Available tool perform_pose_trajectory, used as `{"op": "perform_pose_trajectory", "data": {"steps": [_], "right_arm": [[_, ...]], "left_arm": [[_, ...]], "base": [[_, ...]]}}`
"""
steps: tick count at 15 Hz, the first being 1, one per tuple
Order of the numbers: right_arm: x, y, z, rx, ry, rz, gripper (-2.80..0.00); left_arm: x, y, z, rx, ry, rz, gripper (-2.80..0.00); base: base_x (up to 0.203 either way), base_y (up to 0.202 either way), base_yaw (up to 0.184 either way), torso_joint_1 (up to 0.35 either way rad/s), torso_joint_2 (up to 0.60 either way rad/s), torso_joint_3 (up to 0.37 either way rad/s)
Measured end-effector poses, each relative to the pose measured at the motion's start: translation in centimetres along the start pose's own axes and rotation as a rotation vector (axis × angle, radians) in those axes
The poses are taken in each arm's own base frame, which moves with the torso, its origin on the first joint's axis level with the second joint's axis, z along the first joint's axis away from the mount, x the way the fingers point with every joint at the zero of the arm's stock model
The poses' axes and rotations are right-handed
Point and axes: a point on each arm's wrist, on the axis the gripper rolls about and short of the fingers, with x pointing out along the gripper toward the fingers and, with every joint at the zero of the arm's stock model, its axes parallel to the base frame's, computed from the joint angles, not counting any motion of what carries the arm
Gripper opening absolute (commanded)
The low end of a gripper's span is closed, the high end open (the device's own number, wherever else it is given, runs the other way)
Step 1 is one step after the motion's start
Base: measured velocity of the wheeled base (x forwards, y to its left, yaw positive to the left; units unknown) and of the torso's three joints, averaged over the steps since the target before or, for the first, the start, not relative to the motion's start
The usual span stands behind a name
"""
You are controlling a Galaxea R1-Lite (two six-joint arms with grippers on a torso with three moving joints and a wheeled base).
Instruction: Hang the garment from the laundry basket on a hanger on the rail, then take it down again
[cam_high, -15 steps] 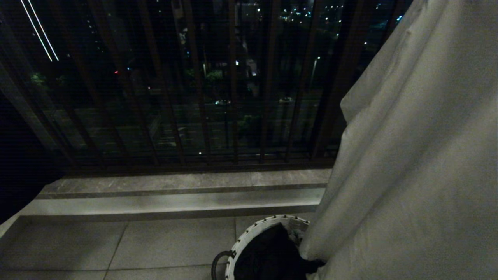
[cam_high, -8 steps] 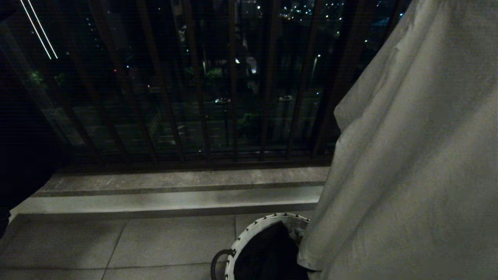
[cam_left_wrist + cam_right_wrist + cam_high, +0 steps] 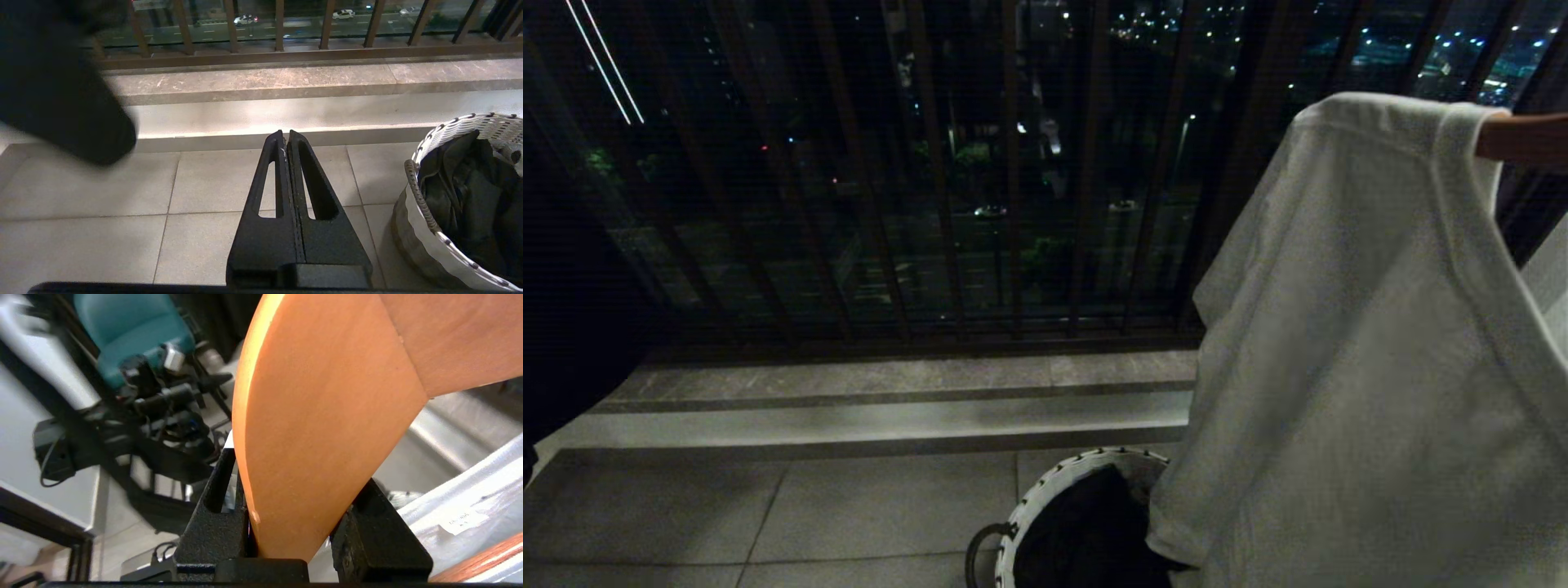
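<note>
A white garment [image 3: 1339, 367] hangs on a wooden hanger [image 3: 1523, 137] at the right of the head view, its hem draping over the near side of the laundry basket [image 3: 1045, 490]. My right gripper [image 3: 298, 469] is shut on the hanger's [image 3: 327, 416] broad wooden body, with the garment's white cloth [image 3: 461, 514] just beyond it. This gripper is outside the head view. The left gripper [image 3: 286, 134] is shut and empty, hanging still above the floor tiles to the left of the basket [image 3: 445, 122]. The rail is out of view.
Dark clothes [image 3: 1086, 531] fill the white woven basket. A stone step [image 3: 890, 408] runs along the foot of the balcony bars [image 3: 1013, 163] ahead. A black cloth [image 3: 53, 81] hangs at the far left. Tiled floor lies to the left of the basket.
The hanger and garment have come down in the head view: the garment's shoulder and the hanger's wooden end now show at top right. The left arm has kept still.
</note>
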Motion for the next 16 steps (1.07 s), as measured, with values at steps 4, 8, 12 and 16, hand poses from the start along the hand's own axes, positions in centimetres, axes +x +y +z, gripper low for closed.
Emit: {"op": "perform_pose_trajectory", "data": {"steps": [4,8,12,16], "right_arm": [[2.5,-3.4,-1.9,0.030,0.038,-0.008,-2.80],[4.9,-7.3,-5.2,0.040,0.152,-0.041,-2.80],[5.3,-11.4,-7.2,0.055,0.202,-0.133,-2.80],[5.0,-13.8,-8.0,0.083,0.221,-0.191,-2.80]], "left_arm": [[0.0,0.0,0.0,0.000,0.000,0.000,-2.80],[0.0,0.0,0.0,0.000,0.000,0.000,-2.80],[0.0,0.0,0.0,0.000,0.000,0.000,-2.80],[0.0,0.0,0.0,0.000,0.000,0.000,-2.80]], "base": [[0.000,0.000,0.000,0.000,0.00,0.000],[0.000,0.000,0.000,0.000,0.00,0.000],[0.000,0.000,0.000,0.000,0.00,0.000],[0.000,0.000,0.000,0.000,0.00,0.000]]}}
